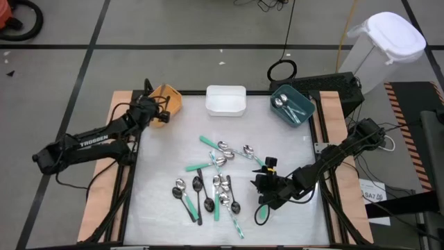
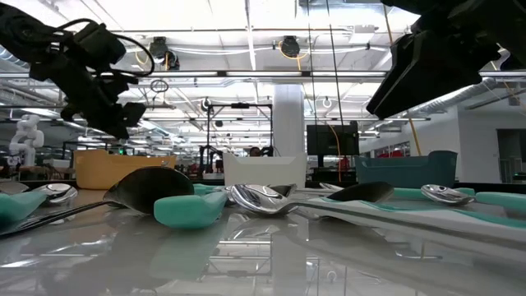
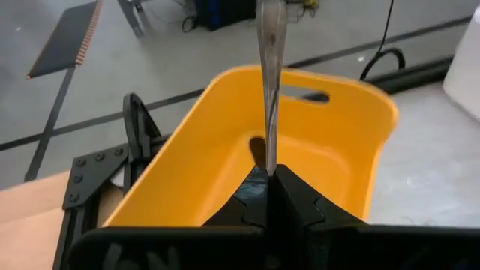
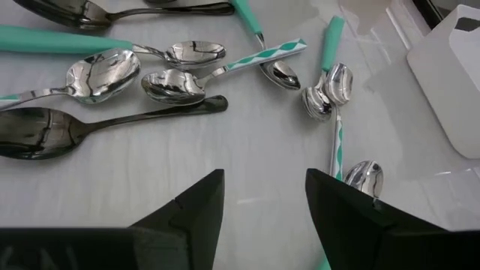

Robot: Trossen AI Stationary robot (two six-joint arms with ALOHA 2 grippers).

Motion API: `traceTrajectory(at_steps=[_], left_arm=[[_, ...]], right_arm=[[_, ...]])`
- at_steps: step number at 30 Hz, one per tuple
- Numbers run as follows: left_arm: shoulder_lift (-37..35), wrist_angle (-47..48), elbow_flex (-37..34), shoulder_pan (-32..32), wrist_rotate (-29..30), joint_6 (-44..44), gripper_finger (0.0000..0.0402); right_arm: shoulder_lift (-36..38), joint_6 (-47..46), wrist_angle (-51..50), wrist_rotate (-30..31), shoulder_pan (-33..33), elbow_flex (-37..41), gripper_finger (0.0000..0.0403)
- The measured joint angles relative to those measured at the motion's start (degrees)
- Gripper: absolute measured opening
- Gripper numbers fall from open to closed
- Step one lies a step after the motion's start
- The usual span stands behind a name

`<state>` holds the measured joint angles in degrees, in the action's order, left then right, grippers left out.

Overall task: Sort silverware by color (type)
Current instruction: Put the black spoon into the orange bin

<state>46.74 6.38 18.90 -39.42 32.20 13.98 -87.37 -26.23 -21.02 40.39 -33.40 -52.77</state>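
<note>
Several spoons (image 1: 215, 182) with black, mint-green or silver handles lie scattered flat on the white table top, also seen in the right wrist view (image 4: 180, 67). My left gripper (image 1: 160, 111) hovers at the far left over the orange bin (image 3: 225, 150), shut on one slim grey metal spoon (image 3: 268, 75) seen edge-on. My right gripper (image 4: 262, 199) stands open above the table's near right part (image 1: 259, 183), just right of the pile, nothing between its fingers. Two spoons lie in the teal bin (image 1: 293, 104). My left gripper pinches one end of the spoon (image 3: 270, 161) between its two fingers. The fingers slant down toward the orange bin, and the spoon sticks out ahead of them, roughly in line with them. It is lifted clear, over the bin's open top.
A white bin (image 1: 225, 99) stands at the far middle between the orange bin (image 1: 168, 101) and the teal one. Black frame rails and wooden side boards (image 1: 104, 201) border the table. A white lidded container (image 1: 385, 48) stands off the table at the far right.
</note>
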Motion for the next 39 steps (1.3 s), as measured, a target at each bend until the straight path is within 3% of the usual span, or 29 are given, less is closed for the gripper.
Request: traceTrajectory(at_steps=[10,27,39], left_arm=[[2.46,-0.02,0.00,-3.00,-0.14,-1.18,0.0006],[14.74,-4.61,-0.01,-2.95,0.86,1.29,0.0006],[17.77,-6.28,-0.02,-3.06,0.92,3.08,0.0057]], right_arm=[[0.00,0.37,0.15,0.10,0.37,0.00,0.0184],[0.00,0.56,0.20,0.07,0.37,0.00,0.0184],[0.00,1.00,0.20,0.07,0.37,0.00,0.0184]])
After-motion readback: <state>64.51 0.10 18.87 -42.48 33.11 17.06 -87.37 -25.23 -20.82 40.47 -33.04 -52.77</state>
